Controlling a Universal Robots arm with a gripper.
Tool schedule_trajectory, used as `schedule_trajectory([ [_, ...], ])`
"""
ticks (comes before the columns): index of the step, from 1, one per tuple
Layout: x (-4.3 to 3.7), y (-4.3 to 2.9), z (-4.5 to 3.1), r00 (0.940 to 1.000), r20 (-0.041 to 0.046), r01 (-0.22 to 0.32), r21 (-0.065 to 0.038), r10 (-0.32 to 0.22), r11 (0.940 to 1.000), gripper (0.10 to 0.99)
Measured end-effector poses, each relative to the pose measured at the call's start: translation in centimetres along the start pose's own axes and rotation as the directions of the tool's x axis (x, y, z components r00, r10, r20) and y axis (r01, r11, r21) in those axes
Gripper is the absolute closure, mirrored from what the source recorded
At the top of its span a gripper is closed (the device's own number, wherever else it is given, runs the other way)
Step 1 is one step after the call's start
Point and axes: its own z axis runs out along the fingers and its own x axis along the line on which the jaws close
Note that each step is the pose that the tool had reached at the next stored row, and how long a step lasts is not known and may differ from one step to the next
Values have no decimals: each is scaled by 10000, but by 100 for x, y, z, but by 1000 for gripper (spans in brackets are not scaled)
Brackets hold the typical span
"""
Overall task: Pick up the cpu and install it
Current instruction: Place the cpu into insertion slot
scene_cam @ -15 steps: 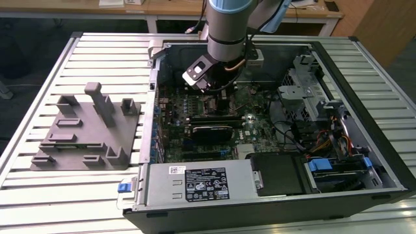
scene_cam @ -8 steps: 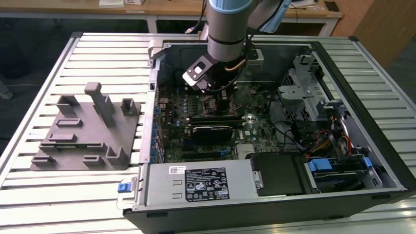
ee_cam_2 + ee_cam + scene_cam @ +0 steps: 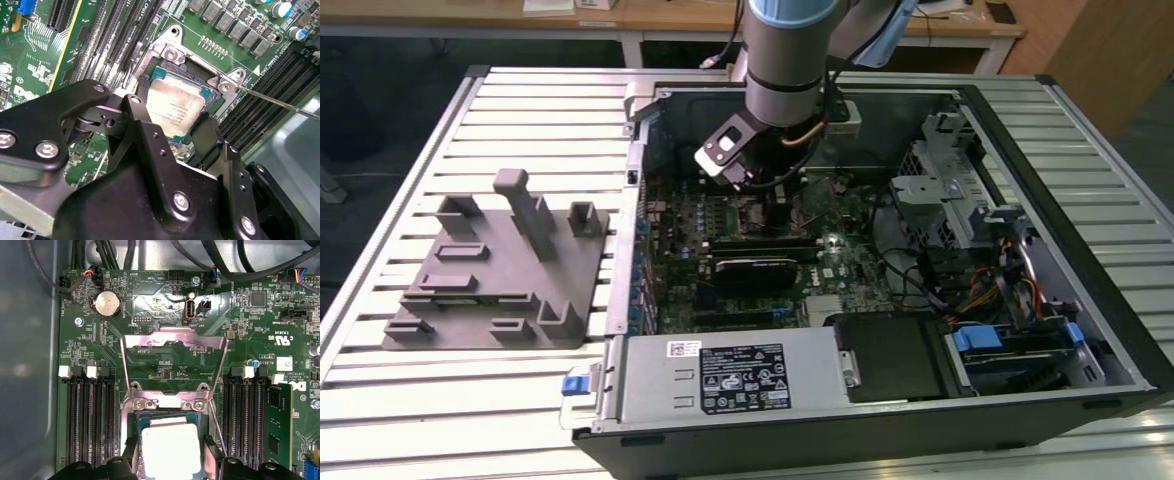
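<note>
Whenever the gripper (image 3: 174, 109) is clamped on two opposite edges of the cpu (image 3: 177, 102), down at the open socket frame (image 3: 170, 52) on the motherboard (image 3: 854, 250) in the upper middle of the exterior view, hold level, match corners to the frame, and force nothing.

cpu (image 3: 174, 107) | silvery-white square chip | lying flat | inside open socket frame (image 3: 167, 402)

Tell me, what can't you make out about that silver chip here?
- Second wrist view: the gripper covers one edge of the cpu, so its seating is unclear.
- First wrist view: the picture's edge cuts off part of the cpu.
- Exterior view: the arm blocks the cpu.
</note>
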Motion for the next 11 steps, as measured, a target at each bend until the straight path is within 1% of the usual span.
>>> schedule_trajectory([
  [4,0,-19,-2,9998,-185,-63,-2,63,10000,471],
  [5,1,-19,-1,9998,-198,-74,-2,74,10000,471],
  [11,0,-19,-1,9998,-198,-86,-2,86,10000,471],
])
